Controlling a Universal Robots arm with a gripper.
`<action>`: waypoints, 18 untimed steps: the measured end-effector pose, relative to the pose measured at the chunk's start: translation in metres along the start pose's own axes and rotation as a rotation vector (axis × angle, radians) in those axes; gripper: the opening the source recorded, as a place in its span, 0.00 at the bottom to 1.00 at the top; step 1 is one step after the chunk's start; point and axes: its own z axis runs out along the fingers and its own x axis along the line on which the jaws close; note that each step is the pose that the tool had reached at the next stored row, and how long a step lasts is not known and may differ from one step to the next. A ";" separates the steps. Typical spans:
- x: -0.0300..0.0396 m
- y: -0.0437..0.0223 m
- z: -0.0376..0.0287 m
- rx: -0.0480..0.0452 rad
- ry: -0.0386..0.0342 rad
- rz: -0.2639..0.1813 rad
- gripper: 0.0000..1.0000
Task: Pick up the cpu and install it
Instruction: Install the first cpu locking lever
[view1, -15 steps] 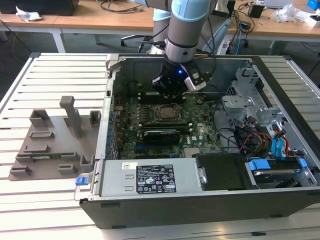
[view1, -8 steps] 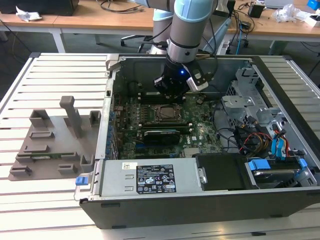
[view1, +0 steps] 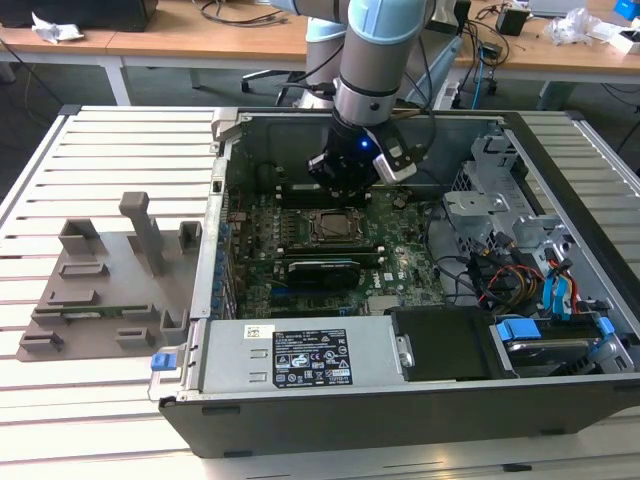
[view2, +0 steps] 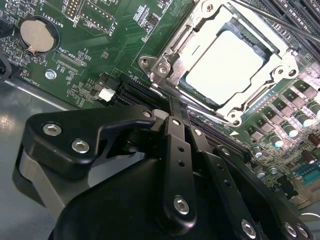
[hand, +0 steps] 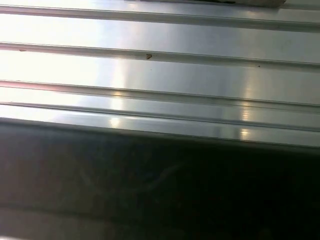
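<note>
the jaws (view2: 172, 107) are sitting closed together and carrying nothing, as the second wrist view is showing. the cpu (view2: 225, 66) is lying flat inside the socket frame (view2: 165, 60) on the motherboard (view2: 100, 50), just beyond the jaw tips. in the exterior view the jaws (view1: 345, 190) are hovering just on the far side of the cpu (view1: 328, 226), inside the computer case (view1: 400, 410) on the counter (view1: 100, 160).
</note>
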 end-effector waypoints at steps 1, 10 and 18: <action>0.0005 0.0001 -0.0017 0.0010 -0.0026 0.000 0.11; 0.0010 -0.0039 -0.0016 0.0079 -0.0038 0.000 0.11; -0.0008 -0.0049 0.0033 0.0206 0.0012 0.001 0.11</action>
